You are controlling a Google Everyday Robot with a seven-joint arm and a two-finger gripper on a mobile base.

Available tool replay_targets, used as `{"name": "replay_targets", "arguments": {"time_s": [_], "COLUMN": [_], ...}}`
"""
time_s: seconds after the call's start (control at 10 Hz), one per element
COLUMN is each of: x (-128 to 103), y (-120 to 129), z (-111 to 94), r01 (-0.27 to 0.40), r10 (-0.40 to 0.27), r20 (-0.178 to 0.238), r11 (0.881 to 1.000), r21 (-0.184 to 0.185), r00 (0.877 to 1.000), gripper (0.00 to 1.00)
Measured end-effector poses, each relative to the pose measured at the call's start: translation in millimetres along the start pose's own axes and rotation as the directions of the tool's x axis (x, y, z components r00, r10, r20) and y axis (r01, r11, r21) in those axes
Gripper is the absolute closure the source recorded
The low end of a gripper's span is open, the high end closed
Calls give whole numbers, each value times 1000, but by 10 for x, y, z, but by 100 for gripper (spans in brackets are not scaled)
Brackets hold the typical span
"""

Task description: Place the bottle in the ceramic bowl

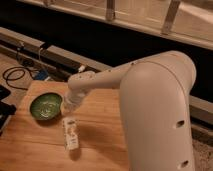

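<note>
The slim white bottle (71, 133) with its pale label hangs just right of and in front of the ceramic bowl. My gripper (68, 113) reaches down from the white wrist and is shut on the bottle's upper end. The bottle's lower end points toward the table's front, with a shadow under it. The ceramic bowl (46, 106) is round, glossy dark green and holds nothing. It sits on the left part of the wooden table (100, 125). The gripper is beside the bowl's right rim, not over its middle.
My large white arm (155, 110) fills the right side of the view. Black cables (17, 75) and a blue item (42, 75) lie on the floor behind the table's left corner. A dark object (4, 105) sits at the left edge.
</note>
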Motion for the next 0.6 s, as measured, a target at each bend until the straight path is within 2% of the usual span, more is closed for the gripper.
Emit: {"name": "replay_targets", "arguments": {"time_s": [0.4, 0.6], "x": [16, 105], "y": [1, -52], "z": [-3, -117], "r01": [-2, -8], "r10": [2, 14], "r20": [4, 78], "r11": [1000, 997], "r21": [-6, -75], "r00": [1000, 997], "gripper": [100, 100]}}
